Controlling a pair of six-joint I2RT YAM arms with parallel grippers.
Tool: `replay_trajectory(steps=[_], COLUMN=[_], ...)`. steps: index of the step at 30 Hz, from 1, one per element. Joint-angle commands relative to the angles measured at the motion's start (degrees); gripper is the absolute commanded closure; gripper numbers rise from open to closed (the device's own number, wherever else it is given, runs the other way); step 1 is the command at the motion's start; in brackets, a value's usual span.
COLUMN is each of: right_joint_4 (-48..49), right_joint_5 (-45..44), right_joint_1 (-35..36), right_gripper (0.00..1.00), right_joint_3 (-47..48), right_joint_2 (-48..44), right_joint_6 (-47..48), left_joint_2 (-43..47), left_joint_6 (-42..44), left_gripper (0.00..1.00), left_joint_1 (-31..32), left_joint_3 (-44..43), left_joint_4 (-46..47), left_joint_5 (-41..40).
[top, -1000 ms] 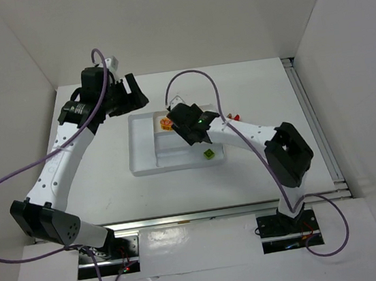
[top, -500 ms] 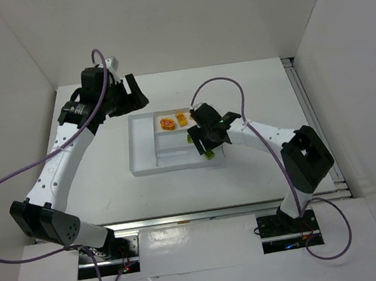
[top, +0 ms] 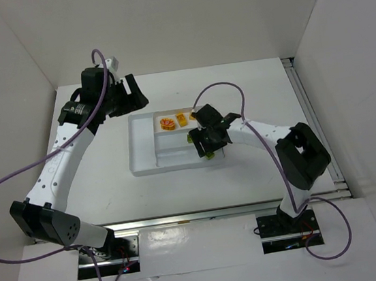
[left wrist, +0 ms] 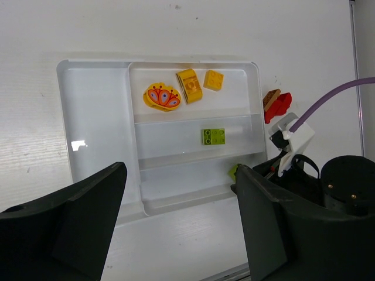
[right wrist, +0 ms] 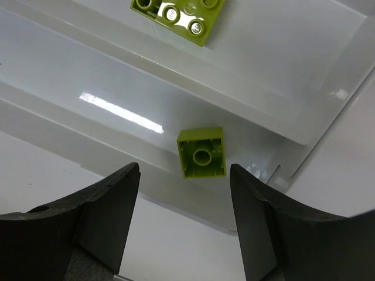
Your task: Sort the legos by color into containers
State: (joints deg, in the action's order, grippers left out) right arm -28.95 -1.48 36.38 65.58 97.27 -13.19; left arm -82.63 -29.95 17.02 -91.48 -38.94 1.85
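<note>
1. White plastic tray (top: 138, 150) sits mid-surface (top: 250, 85), with three long sections lying side by side and a tall section at its left end.
2. My right end effector (right wrist: 183, 170) hangs over the nearest long section, fingers partly open, gripping nothing.
3. A small lime green square brick (right wrist: 201, 152) lies hollow-side up between those fingers. I see a clear gap on its left, and the right finger is close.
4. That brick lies near the section's right-end wall, by the tray's corner.
5. A wider lime green brick (left wrist: 214, 136) lies in the middle section.
6. The far section holds a round orange piece (left wrist: 162, 96), a curved yellow brick (left wrist: 189, 85) and a square yellow brick (left wrist: 213, 79).
7. A red piece (left wrist: 281, 104) lies on the surface just outside the right rim.
8. My left end effector (left wrist: 180, 170) hovers wide open and empty-handed, by the tray's far-left corner, well apart from the right arm.
</note>
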Motion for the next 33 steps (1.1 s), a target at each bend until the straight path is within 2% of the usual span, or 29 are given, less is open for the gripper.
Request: replay_trajectory(steps=[1,5,16,19,20,21,23,28,33], right_joint_4=[2.9,2.9,3.5,3.5,3.5,3.5,2.7,-2.6,-3.1], right_joint_5=[-1.0,-3.4,-4.1,-4.1,-4.1,-4.1,-4.1,-8.9,-12.0], right_joint_1=[-0.1,-0.1,0.4,1.0,1.0,1.0,1.0,2.1,2.1], right_gripper=[0.30,0.36,0.39,0.48,0.55,0.74,0.80,0.80,0.79], right_joint_3=[-0.2,-0.2,-0.2,-0.7,-0.7,0.1,1.0,6.1,9.3], right_joint_2=[1.0,1.5,3.7,3.7,3.7,3.7,3.2,-1.8,-3.6], right_joint_6=[-0.5,-0.5,-0.5,-0.5,-0.5,-0.5,-0.5,0.0,0.0], left_joint_2=[1.9,1.9,1.4,1.4,1.4,0.9,0.9,1.5,2.0], left_joint_6=[1.1,1.1,0.6,0.6,0.6,0.6,0.6,1.1,1.1], left_gripper=[0.14,0.14,0.14,0.14,0.14,0.14,0.14,0.14,0.14], left_joint_1=[-0.3,-0.3,-0.3,-0.3,-0.3,-0.3,-0.3,-0.3,-0.3], left_joint_3=[0.7,0.7,0.7,0.7,0.7,0.7,0.7,1.2,1.2], left_joint_4=[0.9,0.9,1.4,1.4,1.4,1.4,1.4,1.4,1.4], left_joint_5=[1.3,1.3,1.8,1.8,1.8,1.8,2.4,2.9,2.9])
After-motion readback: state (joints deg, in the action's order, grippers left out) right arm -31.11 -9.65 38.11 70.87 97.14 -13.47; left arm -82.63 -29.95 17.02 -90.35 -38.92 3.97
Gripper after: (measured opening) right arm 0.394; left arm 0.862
